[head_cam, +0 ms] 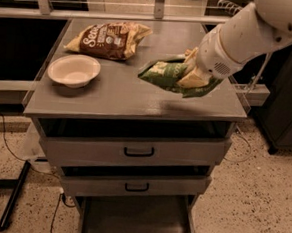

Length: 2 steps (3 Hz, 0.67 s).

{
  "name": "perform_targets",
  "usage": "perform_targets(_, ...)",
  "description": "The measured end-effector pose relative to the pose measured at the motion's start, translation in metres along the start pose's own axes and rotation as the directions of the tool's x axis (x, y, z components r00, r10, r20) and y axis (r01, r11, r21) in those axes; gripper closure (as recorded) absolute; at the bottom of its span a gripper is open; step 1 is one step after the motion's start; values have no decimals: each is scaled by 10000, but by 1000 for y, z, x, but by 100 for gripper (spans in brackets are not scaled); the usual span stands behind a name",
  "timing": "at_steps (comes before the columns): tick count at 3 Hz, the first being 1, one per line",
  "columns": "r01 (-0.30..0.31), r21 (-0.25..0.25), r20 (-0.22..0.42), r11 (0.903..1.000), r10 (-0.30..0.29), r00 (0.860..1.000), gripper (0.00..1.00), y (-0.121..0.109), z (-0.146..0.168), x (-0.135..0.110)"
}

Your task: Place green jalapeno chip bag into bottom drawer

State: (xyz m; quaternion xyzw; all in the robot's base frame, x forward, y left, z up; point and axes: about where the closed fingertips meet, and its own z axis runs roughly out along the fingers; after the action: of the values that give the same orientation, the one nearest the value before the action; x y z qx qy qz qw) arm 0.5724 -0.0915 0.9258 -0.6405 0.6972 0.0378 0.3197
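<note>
The green jalapeno chip bag [165,74] is lifted off the grey cabinet top [112,98] and casts a shadow near the front right edge. My gripper [193,75] is shut on the bag's right part, coming in from the upper right on the white arm [252,30]. The bottom drawer [133,223] stands pulled out below the cabinet, its flat grey floor bare. The bag hangs over the front right of the top, above and behind the open drawer.
A larger brown chip bag [109,38] lies at the back of the top. A white bowl [74,71] sits at the left. Two drawers with black handles [139,151] are slightly open. A dark unit stands at the right [286,113].
</note>
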Motion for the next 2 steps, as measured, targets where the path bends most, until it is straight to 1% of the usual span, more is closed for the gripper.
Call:
perform_targets(1, -455, 390, -528, 9982, 475, 9975, 100, 38, -29, 12)
perform_targets(2, -1170, 571, -583, 9915, 1203, 9910, 100, 82, -36, 30)
